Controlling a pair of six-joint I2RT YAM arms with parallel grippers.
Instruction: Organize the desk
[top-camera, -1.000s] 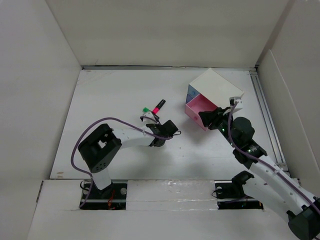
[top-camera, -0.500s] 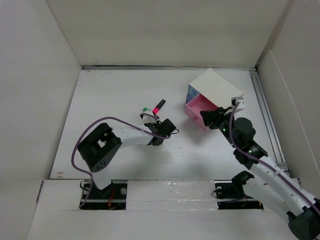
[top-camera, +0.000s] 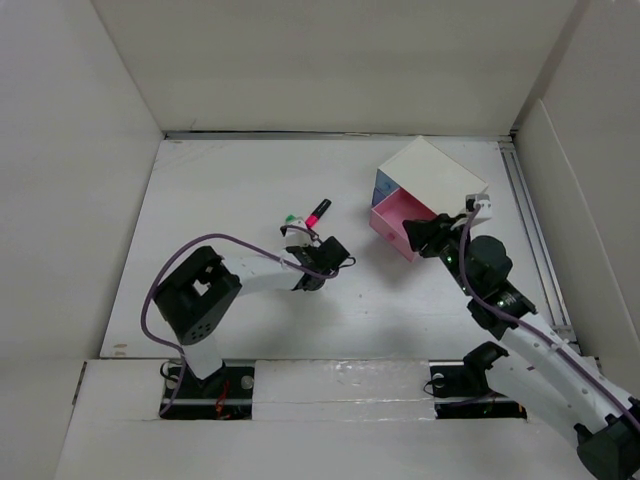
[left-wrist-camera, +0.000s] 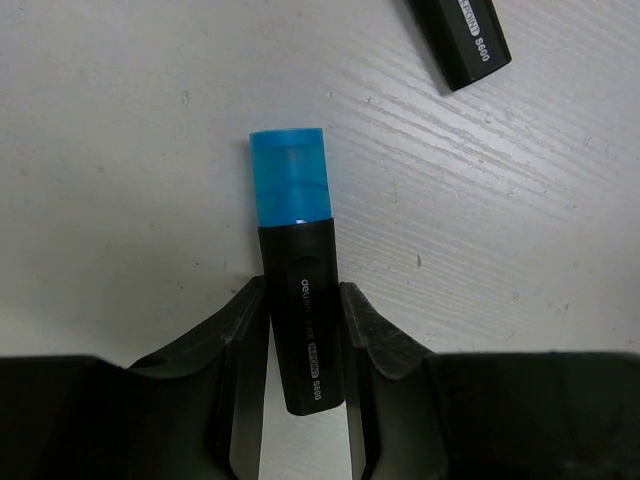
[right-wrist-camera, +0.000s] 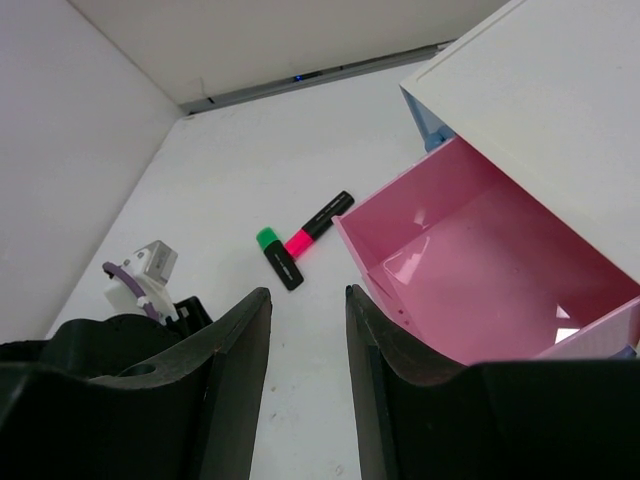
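1. While I am watching the overhead view, the bench (top-camera: 220, 180) is filling the floor of the walled cell ahead of both arm bases and lying flat beneath both grippers. I am judging it matte, rigid and fixed, so it is nothing to take hold of, only a surface to clear.
2. At its far right a white box (top-camera: 430, 175) is sitting with its pink drawer (right-wrist-camera: 480, 250) pulled out. Nothing is showing in the part of the drawer I can see.
3. The right gripper (right-wrist-camera: 307, 295) is hovering just in front of that drawer, with its jaws parted and nothing between them.
4. The left gripper (left-wrist-camera: 303, 295) is sitting low over the middle of the bench, with its jaws narrowed onto the black barrel of a blue highlighter (left-wrist-camera: 298, 250) and touching it on both sides.
5. I am judging that highlighter to be light, stiff and smooth-sided, so it is liable to slip. The barrel behind the cap is the sensible hold, and the jaws are sitting there.
6. Just beyond it, a pink highlighter (right-wrist-camera: 318, 225) and a green highlighter (right-wrist-camera: 278, 258) are lying on the bench, close together at an angle.
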